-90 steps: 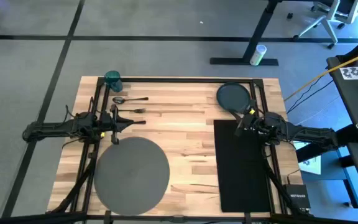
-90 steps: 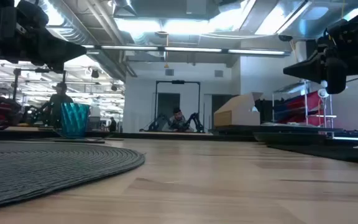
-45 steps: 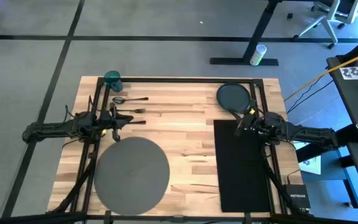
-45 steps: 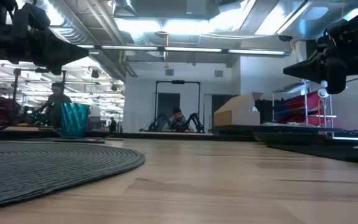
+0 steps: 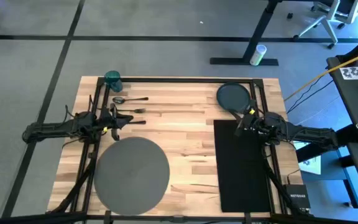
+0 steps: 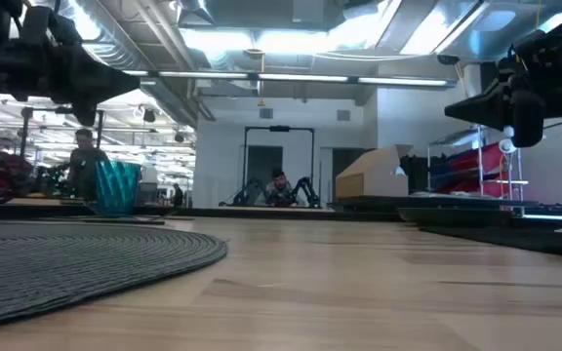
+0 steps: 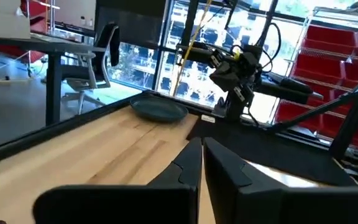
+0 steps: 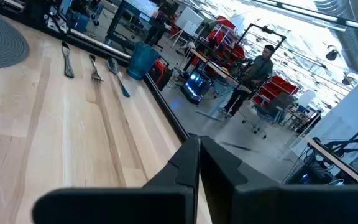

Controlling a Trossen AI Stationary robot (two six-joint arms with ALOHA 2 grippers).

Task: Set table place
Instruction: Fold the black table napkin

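The job has hardly begun. Nothing sits on the big grey mat [image 5: 131, 172] yet, and every piece of the place is spread out on the wood surface [image 5: 185, 134].

The left pincer [image 5: 113, 122] hangs in the air just past the far edge of the mat. Its two fingers are pressed together and hold nothing. The fork [image 5: 131, 111] lies very near it, just ahead and a little to the side. The spoon [image 5: 129, 99] lies just past the fork. The teal cup [image 5: 112, 79] stands farther off, at the far corner of the surface.

The right pincer [image 5: 245, 121] hangs over the far end of the black napkin [image 5: 244, 165]. Its fingers are pressed together too, with nothing in them. The dark plate [image 5: 233, 96] lies near it, just beyond the napkin's far end.

So what is left is nearly all of it. I think the plate must go onto the mat, the knife, fork and spoon beside it, the cup close by, and the napkin next to the mat. The left pincer seems closest to the knife, so that may be first.
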